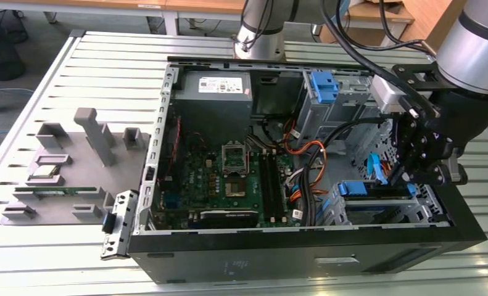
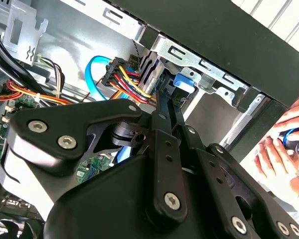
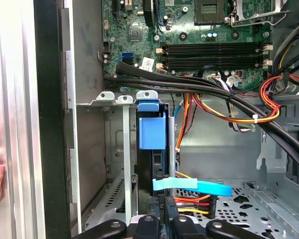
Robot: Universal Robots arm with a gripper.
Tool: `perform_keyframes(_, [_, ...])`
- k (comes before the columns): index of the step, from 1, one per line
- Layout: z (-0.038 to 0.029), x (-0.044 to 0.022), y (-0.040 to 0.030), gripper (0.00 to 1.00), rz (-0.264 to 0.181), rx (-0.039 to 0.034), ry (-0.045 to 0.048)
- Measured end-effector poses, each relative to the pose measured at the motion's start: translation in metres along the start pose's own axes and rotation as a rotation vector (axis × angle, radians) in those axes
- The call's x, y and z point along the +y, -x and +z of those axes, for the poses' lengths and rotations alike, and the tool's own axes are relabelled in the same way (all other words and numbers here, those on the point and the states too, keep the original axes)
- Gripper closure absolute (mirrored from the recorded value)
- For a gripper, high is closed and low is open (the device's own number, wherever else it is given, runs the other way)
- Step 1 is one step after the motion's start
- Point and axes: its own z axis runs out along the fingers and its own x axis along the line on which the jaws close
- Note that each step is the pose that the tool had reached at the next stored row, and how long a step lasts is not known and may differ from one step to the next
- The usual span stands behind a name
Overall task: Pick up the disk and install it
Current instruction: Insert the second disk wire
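My fingers [image 3: 162, 219] look shut at the disk's [image 3: 152, 149] end, not around it; it already stands on edge in the drive cage [image 3: 122, 99].

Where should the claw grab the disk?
Probably by the end that faces the open side of the case, coming straight in from that side. The disk stands on edge in a narrow slot of the cage, with metal walls close beside its flat faces, so that end looks like the free part.
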Motion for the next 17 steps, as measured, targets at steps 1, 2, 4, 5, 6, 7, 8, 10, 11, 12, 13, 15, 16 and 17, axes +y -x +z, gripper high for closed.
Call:
perform_keyframes(1, [0.0000, 0.0000, 0.0000, 0.84, 0.000, -0.0001, 0.0000])
perform_keyframes(2, [-0.0001, 0.0000, 0.0000, 0.84, -0.001, 0.0000, -0.0001])
perform_keyframes(4, [-0.0004, 0.0000, 0.0000, 0.84, -0.002, -0.0002, -0.0001])
perform_keyframes(5, [-0.0007, 0.0000, -0.0001, 0.84, -0.003, 0.0000, -0.0001])
perform_keyframes(6, [-0.0014, -0.0001, -0.0001, 0.84, -0.003, 0.0001, -0.0002])
perform_keyframes(7, [-0.0015, -0.0001, -0.0001, 0.84, -0.003, -0.0002, -0.0002])
perform_keyframes(8, [-0.0014, -0.0001, -0.0001, 0.84, -0.003, -0.0003, -0.0002])
perform_keyframes(10, [-0.0013, -0.0001, -0.0002, 0.84, -0.004, -0.0004, -0.0002])
perform_keyframes(11, [-0.0009, -0.0001, -0.0004, 0.84, -0.004, -0.0007, -0.0002])
perform_keyframes(12, [-0.0010, -0.0001, -0.0004, 0.84, -0.005, -0.0005, -0.0002])
perform_keyframes(13, [-0.0009, -0.0001, -0.0004, 0.84, -0.005, -0.0004, -0.0003])
perform_keyframes(15, [0.0000, 0.0000, -0.0004, 0.84, -0.005, -0.0008, -0.0003])
perform_keyframes(16, [0.0002, 0.0000, -0.0004, 0.84, -0.005, -0.0004, -0.0003])
perform_keyframes(17, [0.0002, 0.0000, -0.0004, 0.84, -0.005, -0.0002, -0.0003])
